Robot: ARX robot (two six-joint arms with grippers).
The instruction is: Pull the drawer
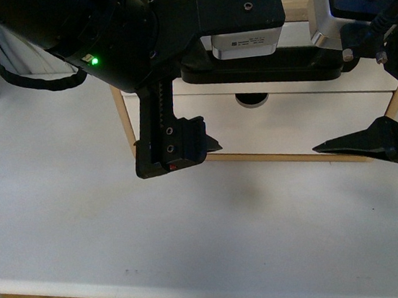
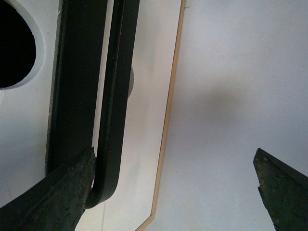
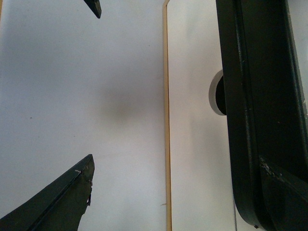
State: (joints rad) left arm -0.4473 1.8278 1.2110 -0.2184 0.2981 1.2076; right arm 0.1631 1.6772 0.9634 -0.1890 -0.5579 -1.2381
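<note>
Both tools are spread and pinch nothing. The left tool [image 2: 174,159] and the right tool [image 3: 176,161] each appear to rest one finger against the drawer's black bar handle [image 1: 276,70], the other finger over the bench [image 1: 197,251]. The drawer [image 1: 290,119] front lies between each tool's fingers. This looks like the hooking step; next comes an even pull by both arms toward the robot.

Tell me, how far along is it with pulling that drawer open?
Done: the left end effector and right end effector are at the drawer. In hand: both are open, gripping nothing; one left finger sits right beside the black bar handle. Left: pulling on the handle. Whether the drawer has slid out at all, I cannot tell.
</note>
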